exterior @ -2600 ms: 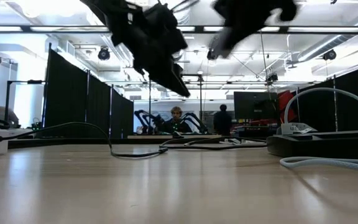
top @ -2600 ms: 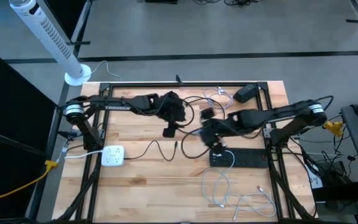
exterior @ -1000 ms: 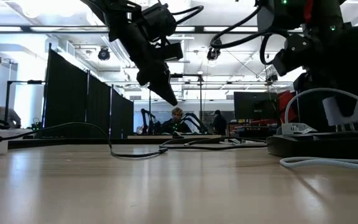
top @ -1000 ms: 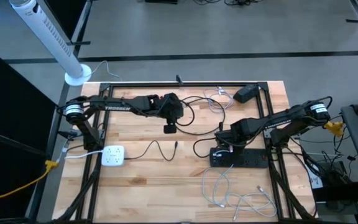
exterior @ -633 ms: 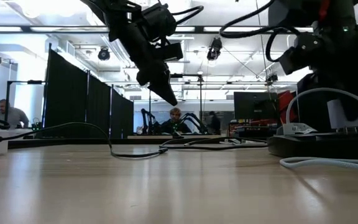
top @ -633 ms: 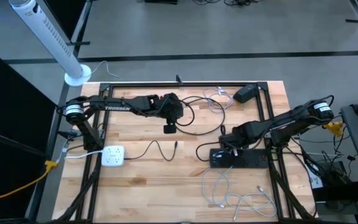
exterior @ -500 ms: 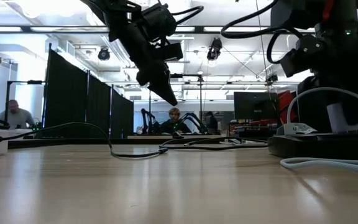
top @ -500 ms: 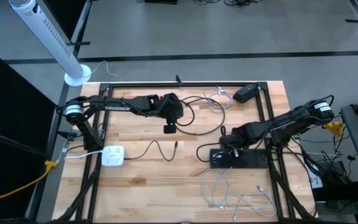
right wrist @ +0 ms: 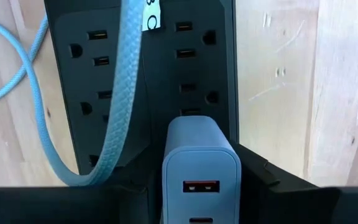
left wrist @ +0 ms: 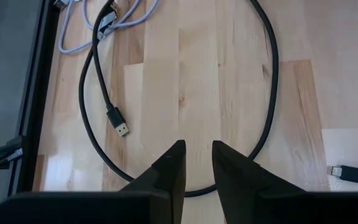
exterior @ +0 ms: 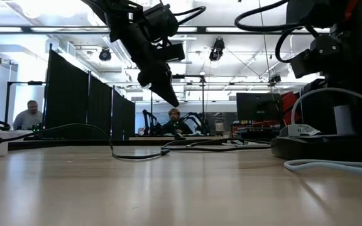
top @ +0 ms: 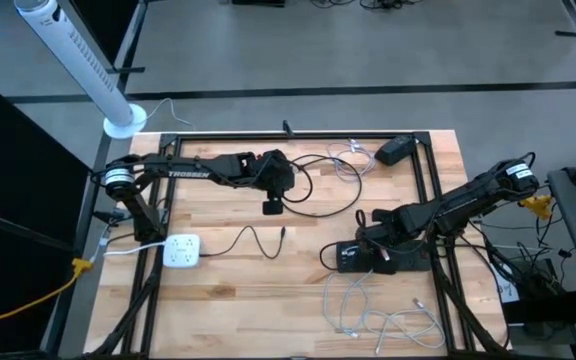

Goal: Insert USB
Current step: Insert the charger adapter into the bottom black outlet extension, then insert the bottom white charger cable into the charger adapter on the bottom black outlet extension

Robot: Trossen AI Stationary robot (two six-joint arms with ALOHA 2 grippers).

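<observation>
My right gripper [top: 375, 252] points down over the black power strip [right wrist: 98, 74] at the table's right and is shut on a pale USB charger block [right wrist: 201, 165], whose ports face up. In the low view the block [exterior: 346, 119] stands on the strip [exterior: 319, 145]. A pale blue braided cable [right wrist: 124, 93] lies across the strip. My left gripper [left wrist: 197, 152] hovers over the table's far middle, open by a narrow gap with nothing in it. A black cable's USB plug [left wrist: 118, 122] lies on the wood beyond it. My right gripper pinches the charger block by its two opposite sides [right wrist: 234, 171] between its two fingers [right wrist: 269, 180], coming from above and pointing down. The block stands upright with its lower end at the strip's sockets. Whether its prongs sit in a socket is hidden by the block.
A white power cube [top: 181, 250] with a thin black lead sits near the left edge. Loose white cables [top: 373, 312] lie at the near right. A black adapter [top: 398, 150] and more cables lie at the far right. A black frame rail [top: 423, 185] edges the table.
My right gripper has carried the charger block toward the table's near edge and down, tipping to point more steeply down. The block has sunk from just above the power strip onto it.
</observation>
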